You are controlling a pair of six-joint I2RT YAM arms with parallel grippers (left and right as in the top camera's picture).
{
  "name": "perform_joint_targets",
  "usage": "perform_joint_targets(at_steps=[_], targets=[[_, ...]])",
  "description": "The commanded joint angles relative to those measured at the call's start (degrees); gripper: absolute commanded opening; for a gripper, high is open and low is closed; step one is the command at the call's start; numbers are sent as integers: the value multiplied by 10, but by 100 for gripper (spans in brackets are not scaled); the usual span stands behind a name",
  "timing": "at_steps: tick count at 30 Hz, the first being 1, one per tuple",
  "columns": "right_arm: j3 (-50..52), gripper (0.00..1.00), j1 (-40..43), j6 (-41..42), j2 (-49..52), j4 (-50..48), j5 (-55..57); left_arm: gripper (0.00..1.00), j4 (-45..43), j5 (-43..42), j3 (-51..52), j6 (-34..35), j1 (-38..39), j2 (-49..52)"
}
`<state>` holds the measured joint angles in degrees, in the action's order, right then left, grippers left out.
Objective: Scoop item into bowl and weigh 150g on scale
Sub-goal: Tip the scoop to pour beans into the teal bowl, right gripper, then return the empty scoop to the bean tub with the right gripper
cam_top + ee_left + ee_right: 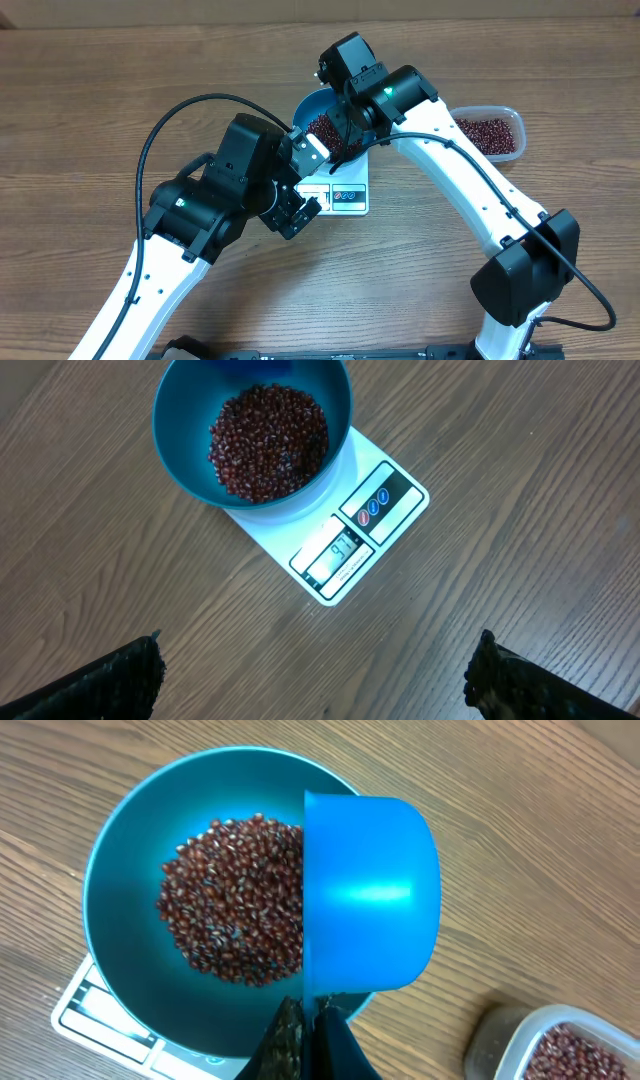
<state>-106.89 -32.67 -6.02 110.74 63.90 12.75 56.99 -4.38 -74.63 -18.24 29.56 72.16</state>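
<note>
R-gripper point(310, 1020): scoop point(370, 890) mouth prob. twd bowl point(120, 890)

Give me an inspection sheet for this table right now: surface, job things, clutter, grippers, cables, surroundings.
Surface: wooden table, no spilled beans seen.
Job's things: blue bowl sits on the white scale and holds beans; clear tub with more beans stands to the bowl's right in the overhead view.
Clutter: nothing seen.
Grippers: left gripper open, empty, apart from the scale; right gripper shut on the blue scoop, tipped over the bowl.
Cables: black cables run along both arms.
Surroundings: nothing seen.
</note>
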Motion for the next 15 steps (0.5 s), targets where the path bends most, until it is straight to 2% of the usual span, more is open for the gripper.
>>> perform_joint_targets(at_steps=[1,15], targets=[[-19,4,-10,0,-24,-2,23,100,-3,3,-13,-10,-4,-2],[-28,4,-13,77,-67,0,23,99,-3,3,-13,-10,-4,-2]])
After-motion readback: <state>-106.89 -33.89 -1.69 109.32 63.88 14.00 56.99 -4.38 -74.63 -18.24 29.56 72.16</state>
